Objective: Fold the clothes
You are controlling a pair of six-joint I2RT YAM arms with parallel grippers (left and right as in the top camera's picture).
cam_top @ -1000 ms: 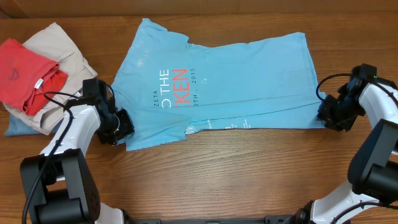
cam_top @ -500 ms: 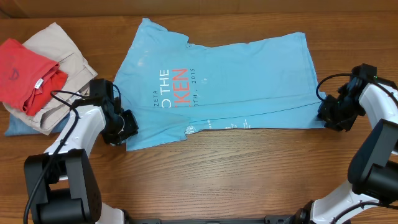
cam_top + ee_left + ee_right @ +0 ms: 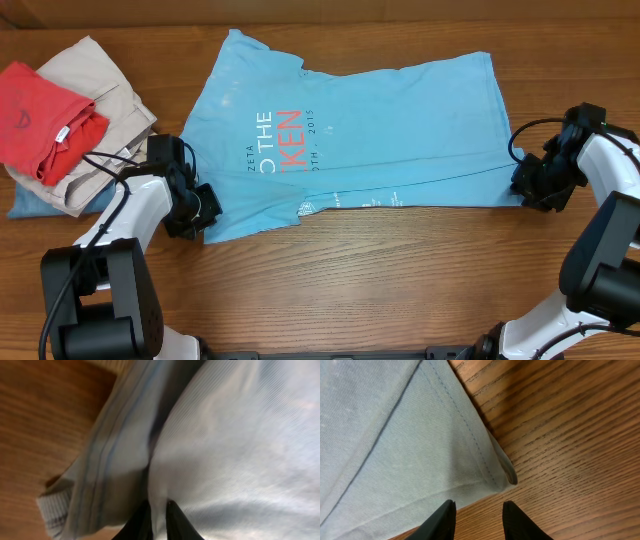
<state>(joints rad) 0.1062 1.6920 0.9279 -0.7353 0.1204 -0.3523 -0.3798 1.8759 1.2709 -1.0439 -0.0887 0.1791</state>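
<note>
left jaws: narrow, pinching T-shirt (image 3: 215,445) edge, tips in view at the bottom edge | right jaws: apart, just short of its corner, gripping nothing

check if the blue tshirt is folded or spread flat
Partly folded: the light blue T-shirt lies flat on the table, but its near edge is doubled over, covering part of the chest lettering.

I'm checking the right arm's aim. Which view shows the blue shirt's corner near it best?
Right wrist view: the blue T-shirt's corner lies on the table, stitching clear, just ahead of the open right gripper. Overhead shows it small, beside the gripper; left wrist shows only another edge.
</note>
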